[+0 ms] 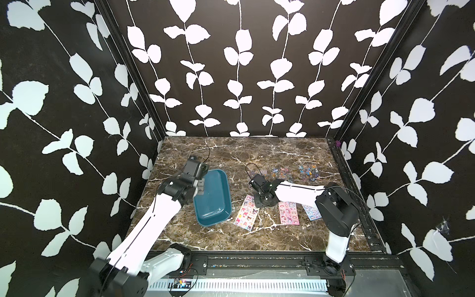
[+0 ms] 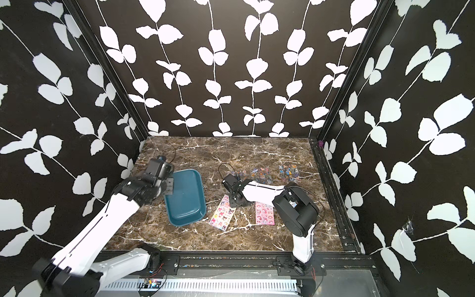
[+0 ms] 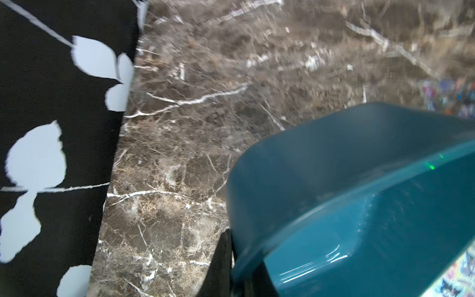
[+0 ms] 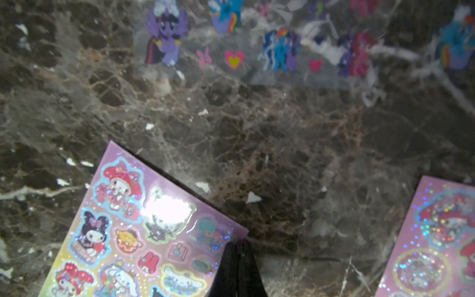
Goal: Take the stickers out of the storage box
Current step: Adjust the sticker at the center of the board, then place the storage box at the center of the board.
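Black jaws of the left gripper (image 3: 225, 244) are clamped on the rim of the teal storage box (image 1: 213, 195), over on the left of the marble table (image 1: 257, 239). The right gripper (image 4: 237, 244), jaws together, touches a corner of a pink sheet (image 4: 144, 231); whether it is pinched, I can't tell. The other stickers (image 1: 289, 213) lie alongside on the marble, with clear sheets (image 1: 281, 171) farther back.

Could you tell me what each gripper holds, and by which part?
Left gripper: storage box, by its side rim. Right gripper: apparently a pink sticker sheet, by its corner.
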Tool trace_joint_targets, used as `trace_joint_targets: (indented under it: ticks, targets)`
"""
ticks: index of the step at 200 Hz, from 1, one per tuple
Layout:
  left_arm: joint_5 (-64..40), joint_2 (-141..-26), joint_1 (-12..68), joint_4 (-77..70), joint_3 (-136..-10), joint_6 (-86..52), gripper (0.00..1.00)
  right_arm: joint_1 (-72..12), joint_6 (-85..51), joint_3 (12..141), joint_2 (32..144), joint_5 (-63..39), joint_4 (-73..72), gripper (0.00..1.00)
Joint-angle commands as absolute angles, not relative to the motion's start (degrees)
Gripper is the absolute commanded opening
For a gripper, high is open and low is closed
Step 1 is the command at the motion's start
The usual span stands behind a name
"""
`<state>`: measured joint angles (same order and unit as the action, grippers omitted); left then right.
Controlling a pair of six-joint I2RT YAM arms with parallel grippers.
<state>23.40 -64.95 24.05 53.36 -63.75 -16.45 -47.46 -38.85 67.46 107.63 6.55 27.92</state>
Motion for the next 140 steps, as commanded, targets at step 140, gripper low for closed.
trace_joint_targets:
  ticks: [140]
  targets:
    - [7.48,-105.59,12.78,70.81,-103.62,-0.96,0.0,-40.42,-35.69,60.91,87.16,1.12,26.42,0.26]
